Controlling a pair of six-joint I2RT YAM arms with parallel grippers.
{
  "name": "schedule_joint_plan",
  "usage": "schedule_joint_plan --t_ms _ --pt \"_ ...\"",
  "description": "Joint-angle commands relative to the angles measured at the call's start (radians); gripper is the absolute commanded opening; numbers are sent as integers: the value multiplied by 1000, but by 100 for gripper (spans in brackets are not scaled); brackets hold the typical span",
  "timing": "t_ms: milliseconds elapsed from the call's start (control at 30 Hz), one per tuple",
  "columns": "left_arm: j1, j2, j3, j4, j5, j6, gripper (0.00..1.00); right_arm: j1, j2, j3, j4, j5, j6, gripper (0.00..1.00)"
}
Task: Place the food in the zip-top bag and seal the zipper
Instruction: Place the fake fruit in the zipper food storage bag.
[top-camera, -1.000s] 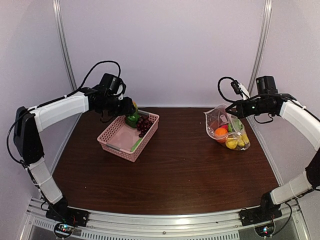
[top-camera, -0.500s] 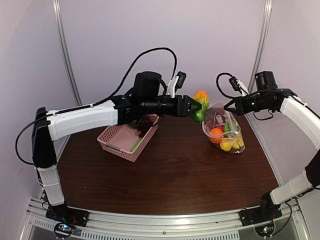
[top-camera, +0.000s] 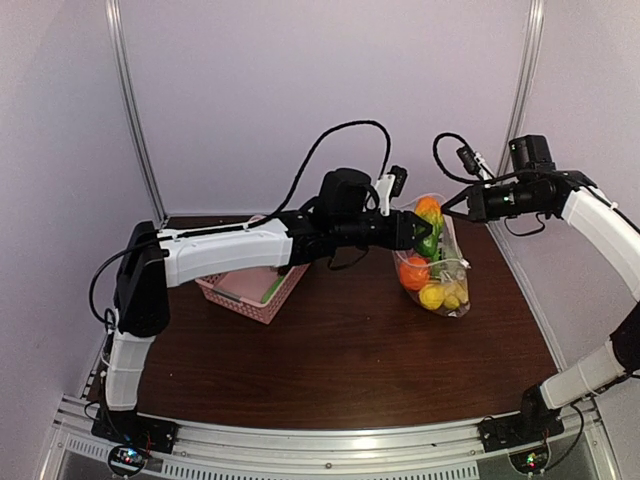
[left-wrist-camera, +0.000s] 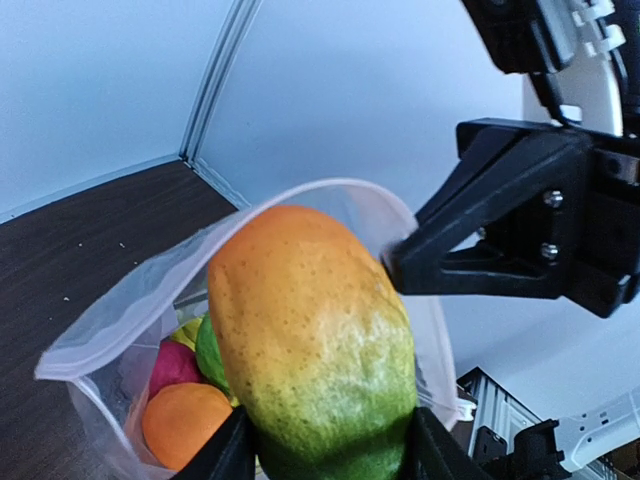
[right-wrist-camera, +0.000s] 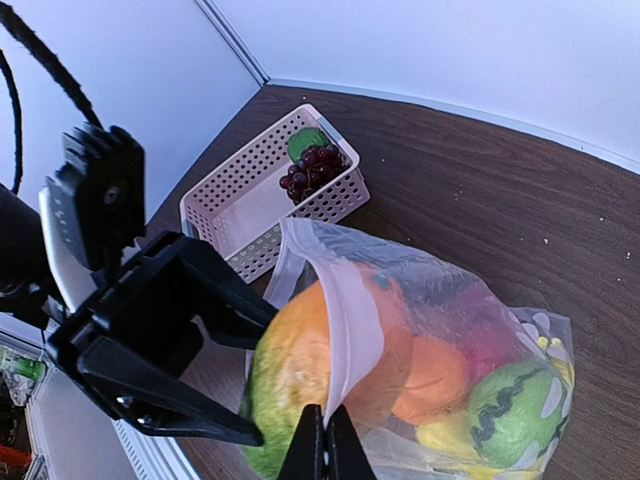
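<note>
My left gripper (top-camera: 414, 231) is shut on an orange-and-green mango (left-wrist-camera: 315, 345), with its tip inside the open mouth of the zip-top bag (top-camera: 438, 270). My right gripper (right-wrist-camera: 325, 450) is shut on the bag's zipper strip (right-wrist-camera: 345, 310) and holds the bag up by its far rim (top-camera: 447, 203). Inside the bag lie an orange (right-wrist-camera: 430, 380), a red piece, a green striped piece (right-wrist-camera: 505, 410) and yellow fruit (top-camera: 432, 296). Dark purple grapes (right-wrist-camera: 312, 168) and a green piece remain in the pink basket (right-wrist-camera: 235, 210).
The pink basket (top-camera: 245, 290) stands on the brown table at the back left, partly hidden by my left arm. The left arm stretches across the table's middle toward the bag. White walls close in the back and sides.
My left arm has carried the mango from the basket rightward across the table into the bag's mouth. The right gripper has kept hold of the bag, which shifted slightly left.
</note>
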Motion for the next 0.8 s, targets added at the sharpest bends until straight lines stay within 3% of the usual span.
schedule_joint_plan --t_ms 0,133,267,433,633,767 --pt "3 57 94 -14 -47 -18 33 7 1 54 17 -73 48 0" --pt "4 95 130 -100 -83 -70 36 6 -2 48 23 -82 48 0" --pt "4 126 210 -182 -95 -94 75 7 -2 41 35 -92 52 0" --pt "4 89 278 -219 -57 -28 97 5 -7 38 37 -81 43 0" --pt "7 -86 208 -213 -63 126 98 -19 -13 21 46 -68 29 0" --pt "17 -234 48 -203 -141 220 98 -91 -3 78 29 -71 0 0"
